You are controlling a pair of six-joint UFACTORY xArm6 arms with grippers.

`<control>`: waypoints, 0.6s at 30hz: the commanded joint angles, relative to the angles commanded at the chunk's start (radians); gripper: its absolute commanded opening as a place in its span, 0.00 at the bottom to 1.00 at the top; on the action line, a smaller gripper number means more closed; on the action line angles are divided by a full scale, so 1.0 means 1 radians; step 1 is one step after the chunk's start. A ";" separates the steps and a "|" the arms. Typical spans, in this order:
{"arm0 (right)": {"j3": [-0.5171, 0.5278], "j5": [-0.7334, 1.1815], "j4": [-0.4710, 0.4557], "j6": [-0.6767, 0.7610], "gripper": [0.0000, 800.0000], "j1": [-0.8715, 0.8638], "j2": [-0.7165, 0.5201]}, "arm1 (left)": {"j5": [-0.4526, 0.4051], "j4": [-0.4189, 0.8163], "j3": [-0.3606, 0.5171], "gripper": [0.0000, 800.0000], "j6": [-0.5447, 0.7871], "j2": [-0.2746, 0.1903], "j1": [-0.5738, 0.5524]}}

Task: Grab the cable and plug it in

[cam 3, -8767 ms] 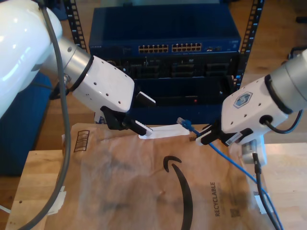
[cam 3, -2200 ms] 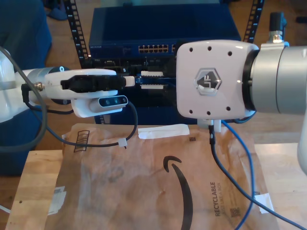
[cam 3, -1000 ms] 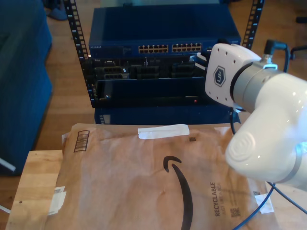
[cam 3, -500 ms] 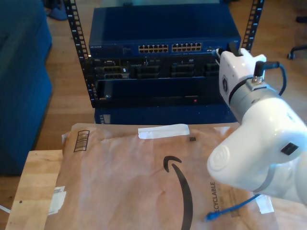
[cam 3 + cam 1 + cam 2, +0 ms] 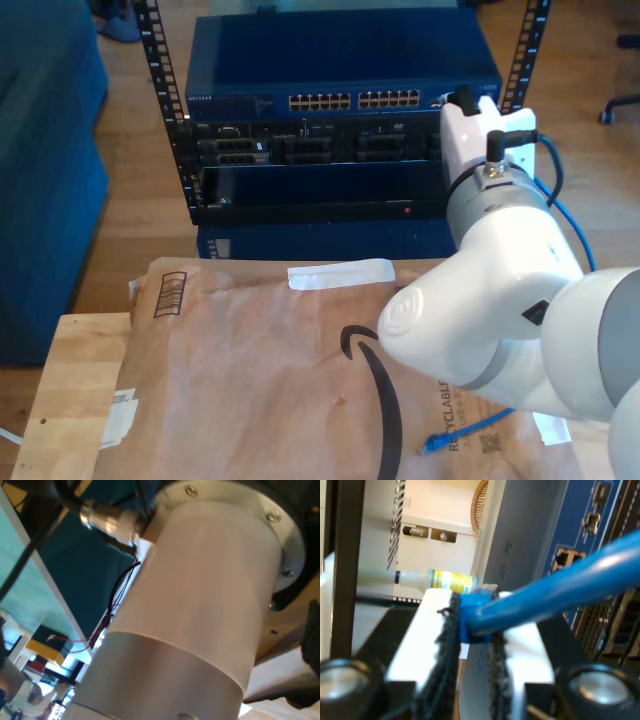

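Note:
The cable (image 5: 555, 592) is bright blue. My second gripper (image 5: 472, 630) is shut on its blue boot (image 5: 475, 612), with the black pads (image 5: 447, 645) pressed against both sides. The cord runs away toward the blue switch's face, where small ports (image 5: 565, 557) show. In the exterior view the second arm's white wrist (image 5: 480, 135) is up at the rack's right end, by the switch (image 5: 345, 75). The cable (image 5: 560, 205) loops down behind that arm. Its other plug end (image 5: 432, 444) lies loose on the brown paper. A dark textured edge (image 5: 312, 635) shows beside a white arm body (image 5: 200, 610).
A brown paper mailer (image 5: 260, 370) covers the wooden table (image 5: 70, 380). Black rack rails (image 5: 160, 70) flank the switch and the dark modules (image 5: 300, 150) under it. A bottle with a yellow label (image 5: 442, 580) stands behind the rack. A blue seat (image 5: 40, 170) fills the exterior view's left.
The second arm has pushed further toward the rack's right end in the exterior view and its wrist has turned. More blue cable shows behind it. The loose plug end has shifted slightly on the paper.

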 joint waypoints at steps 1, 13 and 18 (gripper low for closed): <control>0.000 0.000 0.005 0.000 0.01 0.000 0.000 | 0.000 0.006 0.002 1.00 0.018 0.000 0.008; -0.008 0.002 0.040 -0.011 0.01 0.000 0.002 | -0.048 0.014 0.106 1.00 0.060 -0.089 0.077; -0.008 0.002 0.049 -0.011 0.01 0.002 0.012 | -0.075 0.025 0.138 1.00 0.063 -0.109 0.084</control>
